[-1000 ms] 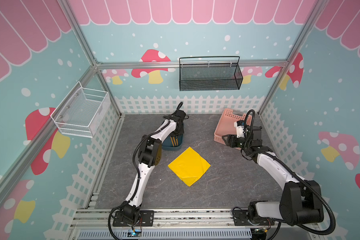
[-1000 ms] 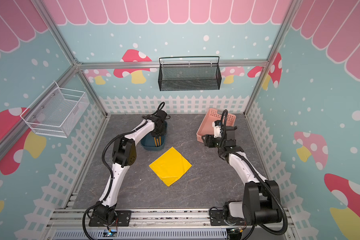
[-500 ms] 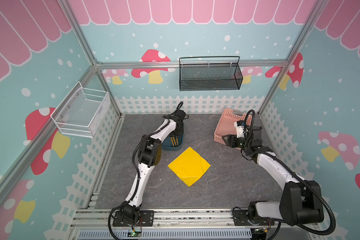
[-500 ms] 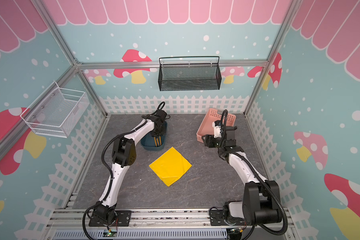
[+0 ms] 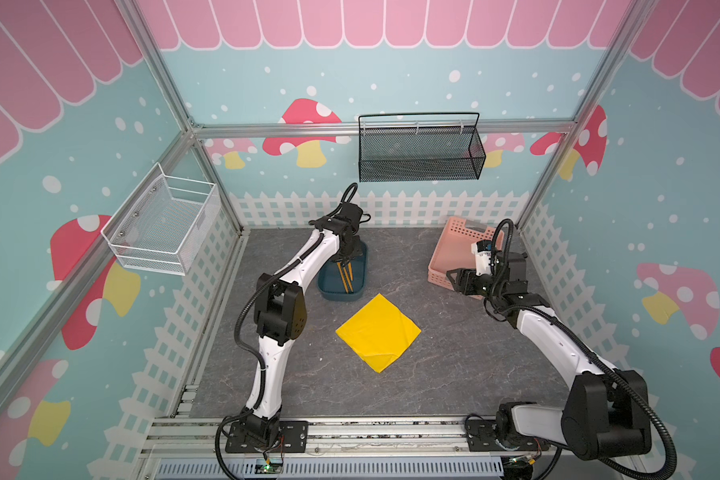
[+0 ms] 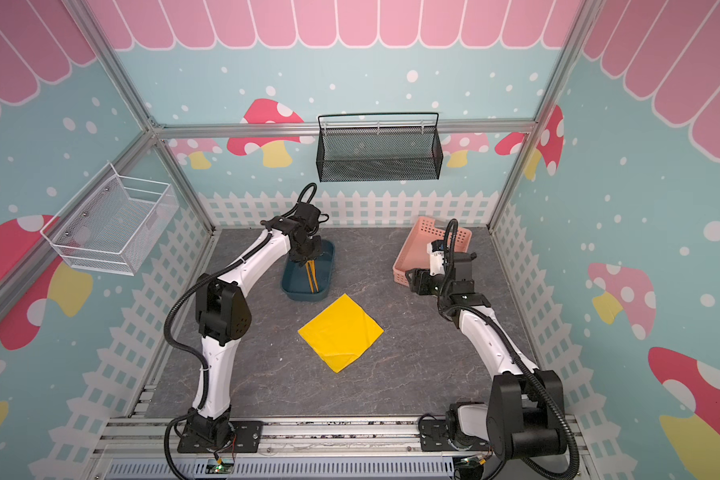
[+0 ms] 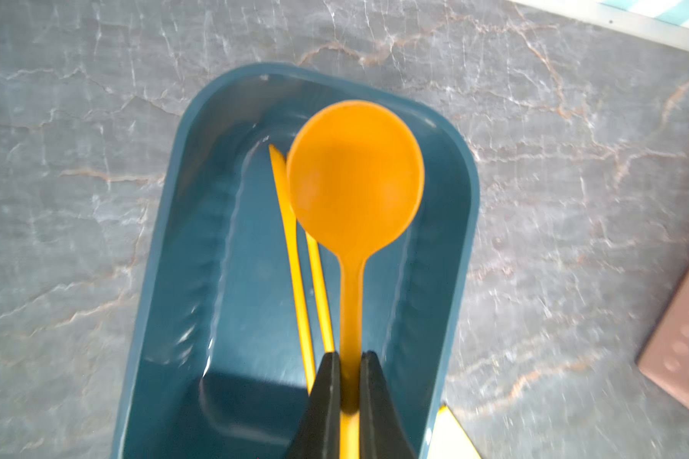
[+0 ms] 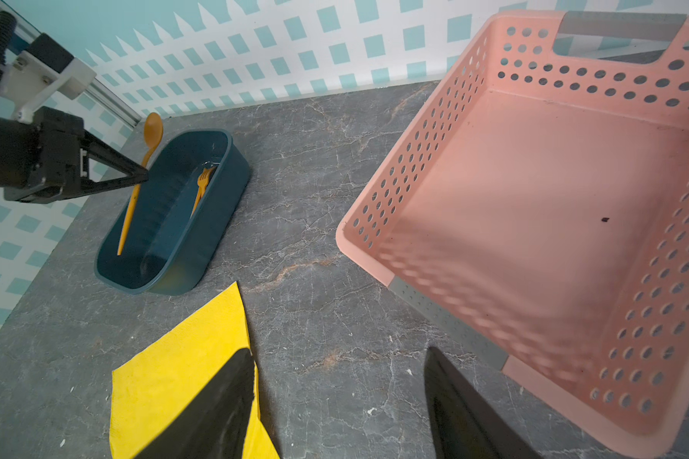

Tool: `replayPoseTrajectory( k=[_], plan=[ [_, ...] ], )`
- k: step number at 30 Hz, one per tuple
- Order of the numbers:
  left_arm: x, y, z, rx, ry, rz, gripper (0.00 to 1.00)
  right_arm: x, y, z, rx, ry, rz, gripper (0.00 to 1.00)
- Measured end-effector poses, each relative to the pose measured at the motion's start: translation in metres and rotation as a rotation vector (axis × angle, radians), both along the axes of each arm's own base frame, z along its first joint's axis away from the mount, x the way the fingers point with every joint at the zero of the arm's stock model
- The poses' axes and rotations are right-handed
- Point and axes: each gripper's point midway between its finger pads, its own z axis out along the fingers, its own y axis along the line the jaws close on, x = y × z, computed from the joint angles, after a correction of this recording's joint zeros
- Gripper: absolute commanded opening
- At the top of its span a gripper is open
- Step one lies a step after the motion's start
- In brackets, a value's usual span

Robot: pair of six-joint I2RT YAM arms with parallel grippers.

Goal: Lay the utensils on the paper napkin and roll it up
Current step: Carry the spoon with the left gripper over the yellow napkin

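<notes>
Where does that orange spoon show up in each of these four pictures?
In a top view: spoon, handle only, inside the dark blue tub, just left of centre.
In a top view: the spoon, same spot.
Left wrist: centre, round bowl large, handle pinched by the left gripper.
Right wrist: upper left, tilted, bowl above the tub's rim.
Shared landmark: the dark blue tub.

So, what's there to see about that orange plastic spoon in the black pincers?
The orange plastic spoon is one smooth piece: a round, shallow bowl on a slim straight handle. The left gripper is shut on the handle partway along. The spoon hangs tilted over the dark blue oblong plastic tub, bowl raised above the rim, handle end pointing down inside. Whether that end touches the tub floor is unclear; nothing else visibly touches it.
</notes>
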Motion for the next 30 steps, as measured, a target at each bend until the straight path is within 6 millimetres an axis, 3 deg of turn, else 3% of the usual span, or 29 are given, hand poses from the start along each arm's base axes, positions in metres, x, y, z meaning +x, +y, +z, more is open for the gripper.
replayPoseTrajectory(
  k=[8, 17, 26, 30],
  plan=[
    [-0.054, -0.003, 0.002, -0.012, 0.037, -0.066, 0.08, -0.003, -0.003, 0.008, -0.009, -0.027, -0.012, 0.69],
    [-0.126, -0.046, -0.002, -0.022, 0.050, -0.218, 0.08, -0.013, -0.008, -0.012, -0.041, 0.013, -0.025, 0.69],
    [-0.182, -0.072, -0.041, -0.017, 0.113, -0.273, 0.08, -0.021, -0.012, -0.013, -0.072, -0.004, -0.030, 0.70],
    [-0.194, -0.080, -0.052, -0.018, 0.127, -0.282, 0.07, -0.023, -0.013, -0.017, -0.083, 0.003, -0.027, 0.70]
  ],
)
